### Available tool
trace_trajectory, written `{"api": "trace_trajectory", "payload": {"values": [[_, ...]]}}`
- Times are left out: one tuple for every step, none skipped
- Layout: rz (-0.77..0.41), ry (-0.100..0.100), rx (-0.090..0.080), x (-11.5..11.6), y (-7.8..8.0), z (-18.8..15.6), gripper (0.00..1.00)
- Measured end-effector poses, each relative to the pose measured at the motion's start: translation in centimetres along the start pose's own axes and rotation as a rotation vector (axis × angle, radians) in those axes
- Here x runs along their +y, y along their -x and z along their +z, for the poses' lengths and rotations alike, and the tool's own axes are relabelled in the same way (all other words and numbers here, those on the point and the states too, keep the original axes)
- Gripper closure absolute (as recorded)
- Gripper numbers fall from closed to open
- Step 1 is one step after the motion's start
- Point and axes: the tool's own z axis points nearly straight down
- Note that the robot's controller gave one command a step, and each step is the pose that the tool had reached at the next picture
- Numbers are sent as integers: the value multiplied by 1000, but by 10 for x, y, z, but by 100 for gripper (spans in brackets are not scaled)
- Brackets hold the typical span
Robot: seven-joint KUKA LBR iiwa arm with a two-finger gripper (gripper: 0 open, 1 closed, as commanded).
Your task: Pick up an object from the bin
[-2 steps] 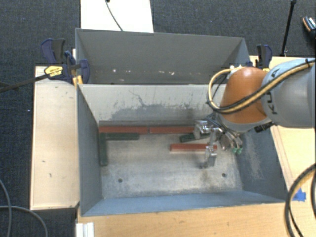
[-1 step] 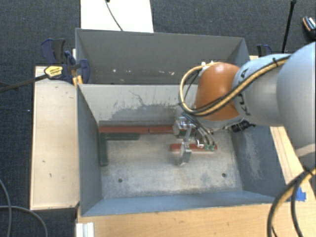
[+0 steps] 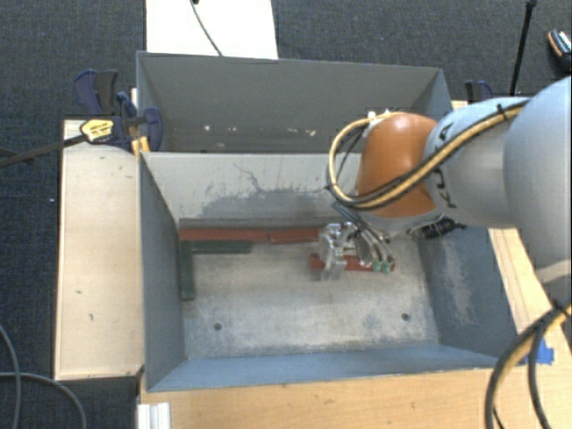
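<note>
Our gripper (image 3: 335,257) is low in the bin (image 3: 295,324), right of centre and near the back wall. It is just over a small red block (image 3: 359,264) that pokes out on its right side. We cannot tell whether the claw is open or closed. To do this step well, we judge we should centre on the block, close firmly and lift straight up. That path should stay clear of the long red-brown bar (image 3: 241,235) along the back wall. A dark green L-shaped piece (image 3: 188,273) lies well apart, near the left wall.
</note>
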Motion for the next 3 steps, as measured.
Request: {"api": "trace_trajectory", "payload": {"values": [[-1,0,3,0,-1,1,0],[87,-2,4,-55,4,2,0],[82,-2,-5,-53,7,-2,100]]}}
